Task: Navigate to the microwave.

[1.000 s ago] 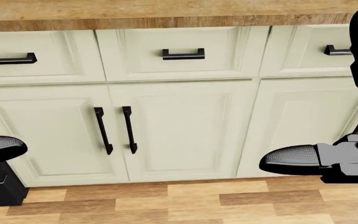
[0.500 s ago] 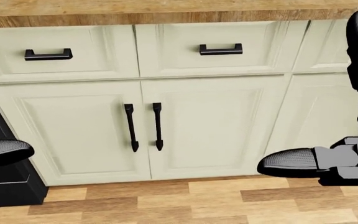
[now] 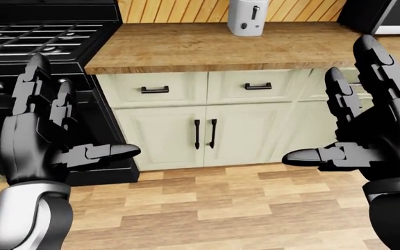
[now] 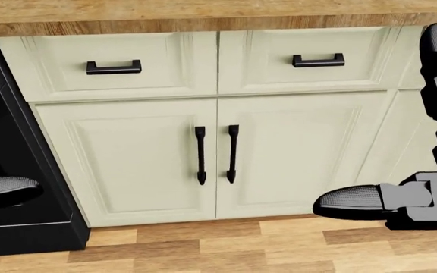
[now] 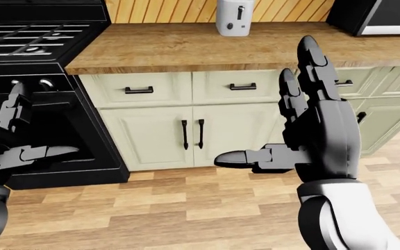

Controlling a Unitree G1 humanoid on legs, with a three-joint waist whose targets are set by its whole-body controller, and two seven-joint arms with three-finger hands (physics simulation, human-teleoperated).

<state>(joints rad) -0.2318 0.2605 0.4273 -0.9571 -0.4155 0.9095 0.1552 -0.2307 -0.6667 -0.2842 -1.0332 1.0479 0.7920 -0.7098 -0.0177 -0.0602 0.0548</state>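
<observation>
Both hands are raised with their fingers spread and holding nothing. The left hand (image 3: 44, 130) stands in the left of the left-eye view, two fingers upright and the thumb pointing toward the view's middle; the right hand (image 5: 318, 130) mirrors it in the right-eye view, thumb aimed left. In the head view only a left fingertip and the right thumb and finger edge show, the rest cut off by the frame.

Beyond the hands stand cream cabinets (image 4: 219, 153) with two drawers over a pair of doors, their black handles upright and side by side. A wooden countertop (image 3: 207, 49) runs above them. A black stove (image 3: 40, 41) adjoins the counter's left edge; its lower body is partly hidden by the left hand. A white toaster (image 5: 233, 18) sits at the counter's far edge, its top cropped.

The microwave (image 5: 384, 15) shows at the counter's far right corner, in the top right of the right-eye view. Only a dark corner and a pale strip are visible, so its facing and long axis cannot be told.
</observation>
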